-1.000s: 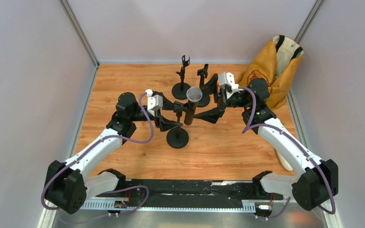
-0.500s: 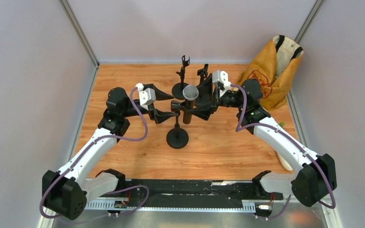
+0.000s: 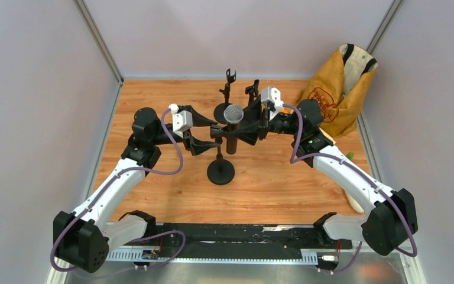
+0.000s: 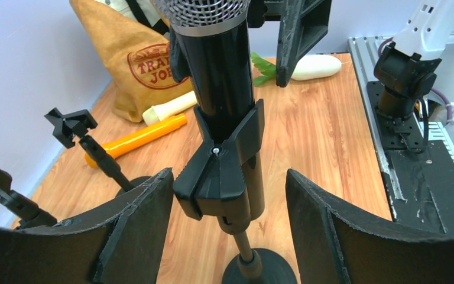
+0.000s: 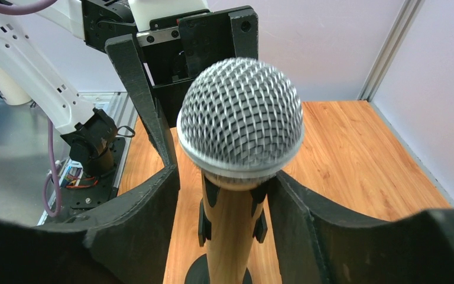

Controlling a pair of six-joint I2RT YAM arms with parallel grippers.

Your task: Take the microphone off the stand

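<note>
Top view: microphone (image 3: 233,113) stands upright in the stand (image 3: 220,171), clipped above its base; not removed, the whole lift is left; my left gripper (image 3: 213,135) sits left of the stand, my right gripper (image 3: 247,127) right of it.

Left wrist: left jaws spread wide either side of the stand's clip (image 4: 221,171), gaps on both sides; glossy black barrel seated in the clip.

Right wrist: right jaws part spread round the barrel above the clip, just under the silver mesh head; cannot tell whether they pinch it.
</note>
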